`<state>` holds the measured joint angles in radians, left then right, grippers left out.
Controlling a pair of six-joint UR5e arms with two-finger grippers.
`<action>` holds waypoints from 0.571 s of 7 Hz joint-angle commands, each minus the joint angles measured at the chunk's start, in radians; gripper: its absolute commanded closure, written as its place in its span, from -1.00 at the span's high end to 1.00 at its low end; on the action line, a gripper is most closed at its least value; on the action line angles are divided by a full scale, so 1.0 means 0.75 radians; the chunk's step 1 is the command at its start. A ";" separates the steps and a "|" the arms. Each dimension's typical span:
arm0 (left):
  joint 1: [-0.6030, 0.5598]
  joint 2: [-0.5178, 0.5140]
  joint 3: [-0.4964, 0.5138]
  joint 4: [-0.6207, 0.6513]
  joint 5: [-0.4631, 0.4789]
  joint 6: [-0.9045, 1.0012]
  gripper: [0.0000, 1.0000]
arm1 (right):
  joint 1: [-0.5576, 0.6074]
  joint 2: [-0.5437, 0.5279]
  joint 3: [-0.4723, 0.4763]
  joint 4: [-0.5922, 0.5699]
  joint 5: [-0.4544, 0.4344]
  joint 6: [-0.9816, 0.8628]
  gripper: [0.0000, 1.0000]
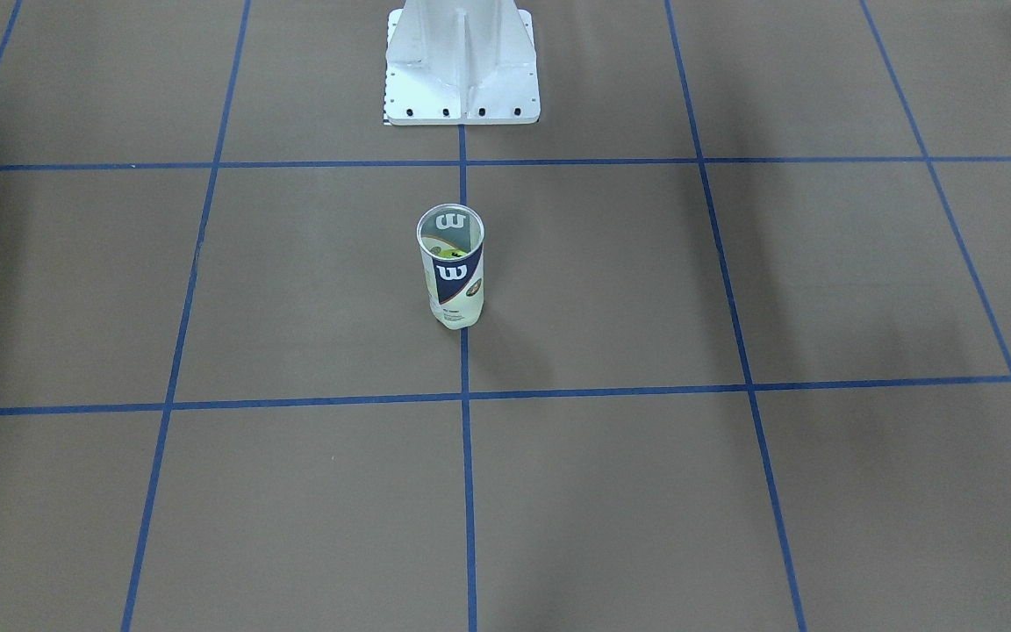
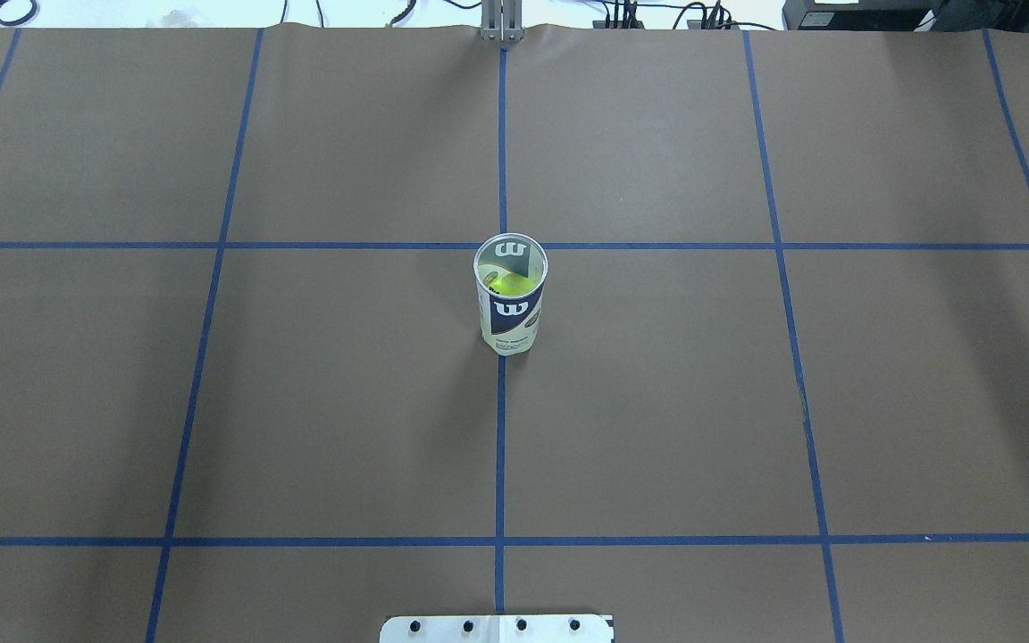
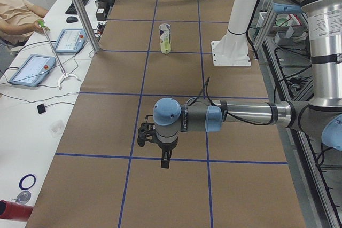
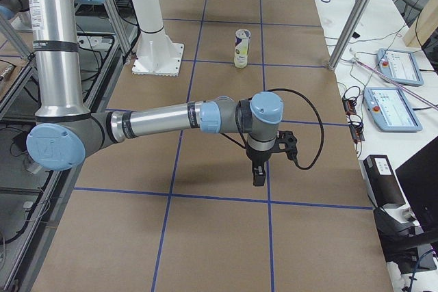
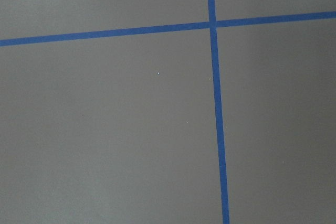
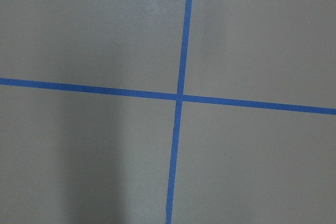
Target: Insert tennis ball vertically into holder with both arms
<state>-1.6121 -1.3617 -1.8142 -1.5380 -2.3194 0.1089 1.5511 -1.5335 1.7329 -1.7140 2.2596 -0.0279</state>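
The holder (image 2: 512, 304) stands upright at the middle of the worktop (image 2: 211, 402), on the central blue tape line (image 2: 500, 446), long axis vertical, mouth up, a yellow-green tennis ball (image 2: 509, 284) showing inside. The left gripper (image 3: 163, 158) and right gripper (image 4: 259, 172) hang pointing down over the worktop, well apart from it toward opposite ends, so the holder lies inward from each. Neither looks clearly nearer; whether either gripper is released or clenched, I cannot tell
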 commanded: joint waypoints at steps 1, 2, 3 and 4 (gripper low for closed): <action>0.002 0.010 -0.019 -0.007 0.002 0.008 1.00 | 0.000 -0.001 -0.003 0.001 0.000 0.000 1.00; 0.004 0.000 -0.007 0.001 0.002 0.000 1.00 | 0.002 0.001 -0.003 0.001 0.002 0.000 1.00; 0.002 -0.001 0.005 -0.001 0.006 0.000 1.00 | 0.000 0.001 -0.003 0.001 0.004 0.002 1.00; -0.002 0.006 -0.009 -0.003 -0.014 0.000 1.00 | 0.000 0.001 -0.003 0.001 0.004 0.002 1.00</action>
<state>-1.6112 -1.3602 -1.8167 -1.5390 -2.3194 0.1096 1.5513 -1.5326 1.7305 -1.7134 2.2619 -0.0267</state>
